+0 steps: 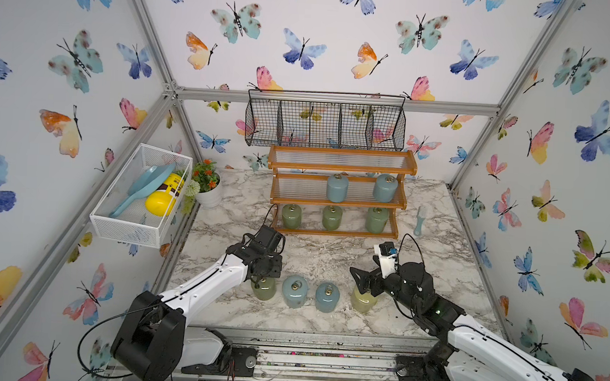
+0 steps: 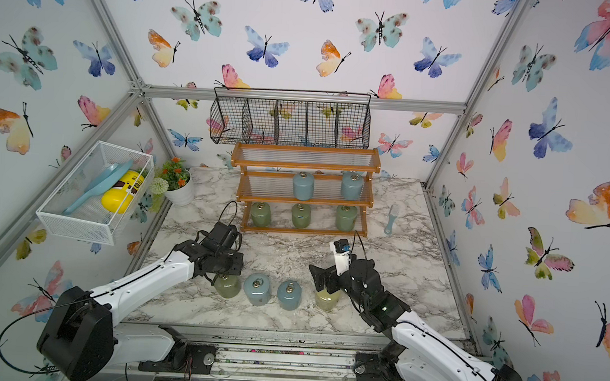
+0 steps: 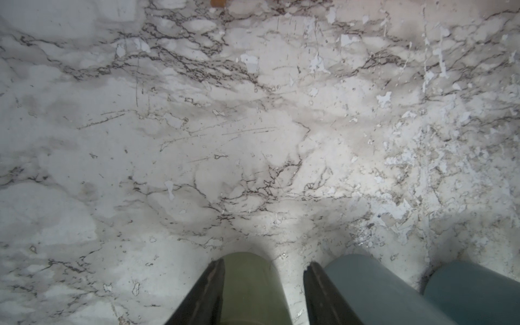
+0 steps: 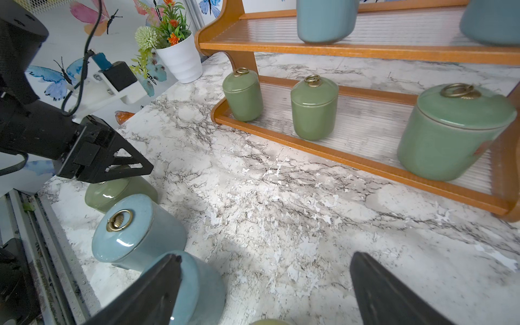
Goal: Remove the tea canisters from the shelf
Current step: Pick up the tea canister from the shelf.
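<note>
In a top view, five canisters [image 1: 337, 188] stand on the shelf [image 1: 341, 163]. Left wrist: the left gripper [image 3: 264, 263] is half open at a green canister [image 3: 250, 289]; its finger [image 3: 323, 298], just beside a blue canister [image 3: 371, 287], may topple it. Right wrist: the right gripper [image 4: 266, 254] gapes, a finger [image 4: 157, 289] over a second blue canister [image 4: 202, 287] it could clip.

Canisters [image 1: 332, 217] — four green, four blue, one yellow

Butterfly wallpaper [image 1: 301, 49] on three walls, aluminium extrusion frame [image 1: 446, 108]. Marble-print bench [image 1: 328, 258], surface chipped. Black wire basket [image 1: 325, 123] on back wall, potted plant [image 1: 207, 187] back-left corner.
</note>
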### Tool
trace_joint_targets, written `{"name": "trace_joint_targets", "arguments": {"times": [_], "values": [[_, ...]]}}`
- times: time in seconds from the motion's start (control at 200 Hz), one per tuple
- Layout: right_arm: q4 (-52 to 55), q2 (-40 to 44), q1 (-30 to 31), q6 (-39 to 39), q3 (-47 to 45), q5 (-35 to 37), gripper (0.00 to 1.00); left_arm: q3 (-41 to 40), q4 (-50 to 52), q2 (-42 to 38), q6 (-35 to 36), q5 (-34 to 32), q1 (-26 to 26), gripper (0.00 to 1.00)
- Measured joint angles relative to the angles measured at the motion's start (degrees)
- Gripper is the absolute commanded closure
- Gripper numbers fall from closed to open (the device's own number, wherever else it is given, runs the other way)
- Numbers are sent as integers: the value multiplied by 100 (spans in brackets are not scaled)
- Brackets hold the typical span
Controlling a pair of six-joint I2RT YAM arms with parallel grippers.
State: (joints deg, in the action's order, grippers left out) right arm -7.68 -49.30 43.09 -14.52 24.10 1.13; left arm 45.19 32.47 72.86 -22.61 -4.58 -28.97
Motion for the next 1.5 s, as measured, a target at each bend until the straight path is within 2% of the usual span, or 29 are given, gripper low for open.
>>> {"name": "trace_joint_targets", "arguments": {"times": [0.265, 0.395, 0.471, 0.641, 0.771, 0.896, 1.066, 1.497], "values": [[-2, -83, 0, 24, 0, -9, 0, -286, 20, -382, -219, -2, 4, 50], [-4, -138, 0, 35, 0, -33, 0, -289, 44, -426, -299, -20, 4, 38], [-7, -186, 0, 72, 0, -39, 0, -247, 125, -479, -297, -50, 4, 29], [11, -476, -15, 310, 258, 42, 0, 33, 15, -837, -170, -118, 2, 17], [-87, -918, -199, 577, 866, 61, 0, -24, -535, -1338, -55, -131, 4, 13], [-380, -1495, -470, 802, 1447, 57, 0, -413, -1161, -1871, 39, -136, 4, 9], [-896, -2439, -741, 970, 2164, 57, 0, -852, -1589, -2267, 138, -267, 4, 0], [-2334, -4385, -831, 1233, 3316, 184, 0, -1421, -2299, -2439, 289, -319, 4, 1]]}}
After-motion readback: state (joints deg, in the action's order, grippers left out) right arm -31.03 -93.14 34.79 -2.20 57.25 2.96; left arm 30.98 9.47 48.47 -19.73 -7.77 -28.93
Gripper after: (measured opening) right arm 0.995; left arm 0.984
